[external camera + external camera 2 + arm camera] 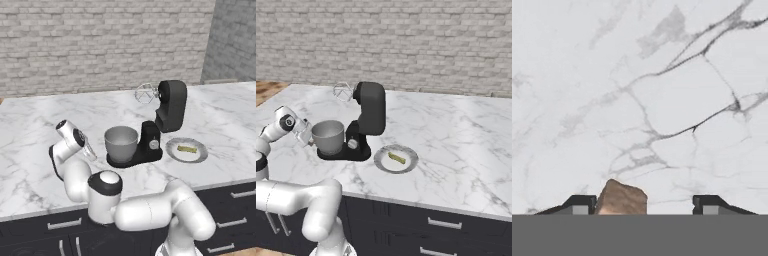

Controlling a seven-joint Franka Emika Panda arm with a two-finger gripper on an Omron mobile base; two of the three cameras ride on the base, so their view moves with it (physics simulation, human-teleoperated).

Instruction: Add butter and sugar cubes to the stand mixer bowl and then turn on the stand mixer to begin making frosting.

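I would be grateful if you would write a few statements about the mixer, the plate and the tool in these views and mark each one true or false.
1. The stand mixer has its head tilted up, with the whisk lifted clear of the stand mixer bowl. True.
2. The butter lies inside the bowl. False: it lies on the round grey plate beside the mixer.
3. A tan sugar cube sits between the fingers of the tool, closer to one finger. True.
4. The tool is reaching over the plate. False: it is low over the marble counter on the bowl's other side.
5. The bowl is standing loose on the counter. False: it sits on the mixer's base.
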